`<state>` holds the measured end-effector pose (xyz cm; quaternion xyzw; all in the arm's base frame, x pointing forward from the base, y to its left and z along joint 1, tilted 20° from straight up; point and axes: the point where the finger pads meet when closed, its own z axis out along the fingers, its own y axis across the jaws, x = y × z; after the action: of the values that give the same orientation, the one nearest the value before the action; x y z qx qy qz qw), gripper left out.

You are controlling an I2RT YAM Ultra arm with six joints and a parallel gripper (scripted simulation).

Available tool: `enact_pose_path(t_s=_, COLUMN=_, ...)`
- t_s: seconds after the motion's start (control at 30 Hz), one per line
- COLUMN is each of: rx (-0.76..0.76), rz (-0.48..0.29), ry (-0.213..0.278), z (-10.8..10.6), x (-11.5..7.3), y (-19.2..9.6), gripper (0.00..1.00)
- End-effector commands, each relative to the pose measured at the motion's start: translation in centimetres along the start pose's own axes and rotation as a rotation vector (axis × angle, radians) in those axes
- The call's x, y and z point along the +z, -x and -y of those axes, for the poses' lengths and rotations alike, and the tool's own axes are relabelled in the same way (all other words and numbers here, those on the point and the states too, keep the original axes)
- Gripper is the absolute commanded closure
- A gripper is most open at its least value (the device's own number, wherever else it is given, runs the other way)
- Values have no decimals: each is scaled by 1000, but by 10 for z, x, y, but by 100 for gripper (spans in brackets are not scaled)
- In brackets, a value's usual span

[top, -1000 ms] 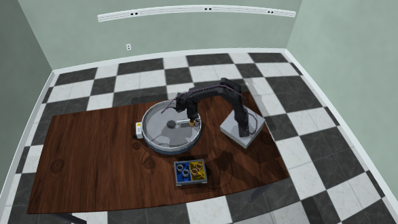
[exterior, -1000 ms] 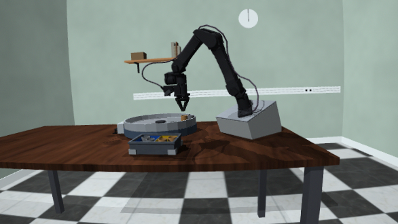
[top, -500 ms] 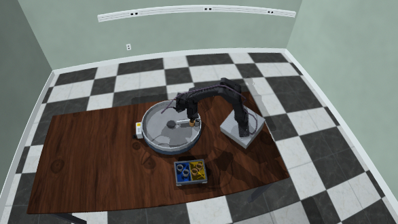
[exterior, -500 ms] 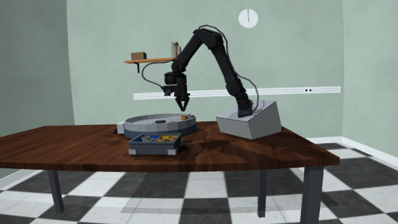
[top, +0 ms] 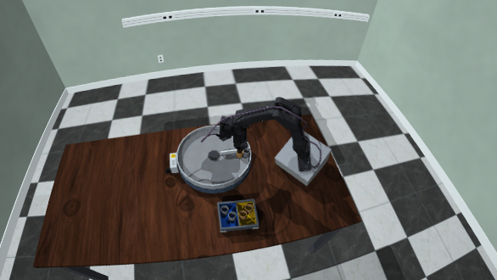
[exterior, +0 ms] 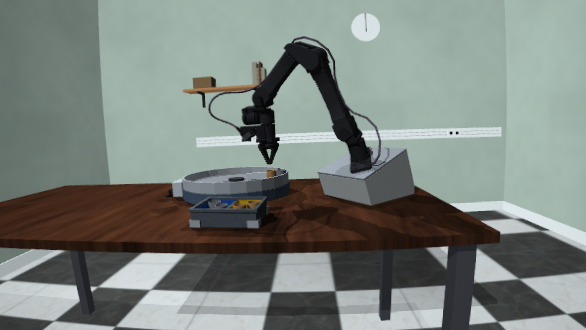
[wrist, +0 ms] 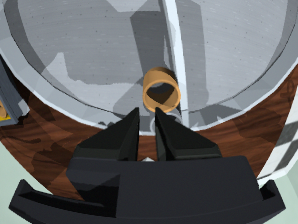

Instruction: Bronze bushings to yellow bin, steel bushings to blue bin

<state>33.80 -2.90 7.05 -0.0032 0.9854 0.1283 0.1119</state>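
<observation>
One bronze bushing stands upright near the right rim of the grey turntable. It also shows in the side view and in the wrist view, beside a pale radial strip. My gripper hangs a little above the bushing, pointing down, fingers nearly together with only a narrow gap and nothing between them. The blue bin holds steel bushings and the yellow bin holds bronze ones. I see no steel bushing on the turntable.
A dark hub sits at the turntable's centre. A small white box stands at the turntable's left side. The arm's grey base block is to the right. The two-part bin tray sits in front of the turntable.
</observation>
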Motion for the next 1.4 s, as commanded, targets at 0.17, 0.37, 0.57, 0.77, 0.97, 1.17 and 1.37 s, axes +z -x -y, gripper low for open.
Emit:
enact_pose_path(t_s=0.17, rx=-8, rz=59, ry=-12, z=0, x=-15, y=14, gripper=86)
enact_pose_path(t_s=0.37, rx=-8, rz=59, ry=-12, z=0, x=-15, y=14, gripper=86)
enact_pose_path(t_s=0.57, rx=-8, rz=59, ry=-12, z=0, x=-15, y=14, gripper=86)
enact_pose_path(t_s=0.77, rx=-8, rz=59, ry=-12, z=0, x=-15, y=14, gripper=86)
enact_pose_path(t_s=0.97, rx=-8, rz=59, ry=-12, z=0, x=-15, y=14, gripper=86)
enact_pose_path(t_s=1.17, rx=-3, rz=37, ry=-7, z=-1, x=-6, y=7, gripper=86)
enact_pose_path(t_s=1.37, rx=5, rz=-10, ry=-2, z=-1, x=23, y=-3, gripper=86)
